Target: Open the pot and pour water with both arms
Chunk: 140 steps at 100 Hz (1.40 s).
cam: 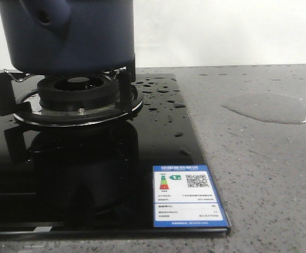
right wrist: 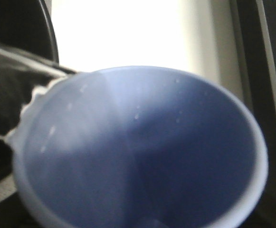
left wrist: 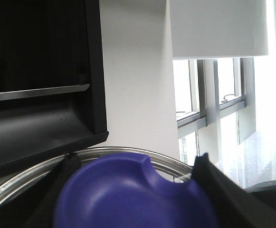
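Note:
The dark navy pot point(cam: 89, 37) stands on the gas burner point(cam: 79, 92) at the back left in the front view; its top is out of frame. Neither gripper shows in that view. My left gripper point(left wrist: 135, 190) is shut on the blue knob point(left wrist: 128, 194) of a metal-rimmed lid point(left wrist: 28, 175) and holds it up facing a cabinet and window. In the right wrist view a light-blue ribbed cup point(right wrist: 142, 156) fills the frame, held in the air with a few drops inside; a dark right finger shows at its rim on the left. Water drops point(cam: 160, 90) lie on the hob and a puddle point(cam: 268, 108) on the counter.
The black glass hob point(cam: 89, 174) covers the left part of the grey stone counter point(cam: 268, 190) and carries a blue-and-white energy label point(cam: 187, 203) at its front right corner. A white wall runs behind. A dark cabinet point(left wrist: 38, 71) is close to the lifted lid.

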Each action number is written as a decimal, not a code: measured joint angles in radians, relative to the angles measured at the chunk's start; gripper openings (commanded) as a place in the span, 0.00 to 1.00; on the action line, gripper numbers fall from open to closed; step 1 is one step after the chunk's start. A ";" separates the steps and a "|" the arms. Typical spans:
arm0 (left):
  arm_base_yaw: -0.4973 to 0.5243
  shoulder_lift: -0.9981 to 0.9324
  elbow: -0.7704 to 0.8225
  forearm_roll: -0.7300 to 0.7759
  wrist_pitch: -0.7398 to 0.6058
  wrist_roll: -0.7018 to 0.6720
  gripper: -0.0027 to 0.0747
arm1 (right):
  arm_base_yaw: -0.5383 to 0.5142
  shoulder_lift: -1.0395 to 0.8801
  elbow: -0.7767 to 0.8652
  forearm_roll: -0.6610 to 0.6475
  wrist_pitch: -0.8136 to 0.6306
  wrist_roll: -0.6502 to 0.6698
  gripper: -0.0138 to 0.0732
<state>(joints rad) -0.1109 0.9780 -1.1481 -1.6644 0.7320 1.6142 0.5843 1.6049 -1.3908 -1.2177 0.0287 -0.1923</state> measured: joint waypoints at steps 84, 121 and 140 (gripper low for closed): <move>0.000 0.000 0.000 0.064 0.000 -0.001 0.38 | -0.002 0.000 -0.107 -0.588 -0.112 0.000 0.36; 0.000 0.000 0.000 0.077 0.000 -0.001 0.38 | -0.002 0.000 -0.120 -0.502 -0.063 0.061 0.36; 0.000 0.000 0.000 0.082 0.002 -0.001 0.38 | 0.000 0.000 -0.120 -0.310 -0.029 0.288 0.36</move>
<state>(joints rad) -0.1109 0.9780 -1.1481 -1.5826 0.7340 1.6129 0.5842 1.6049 -1.5106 -1.5273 0.0000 0.0955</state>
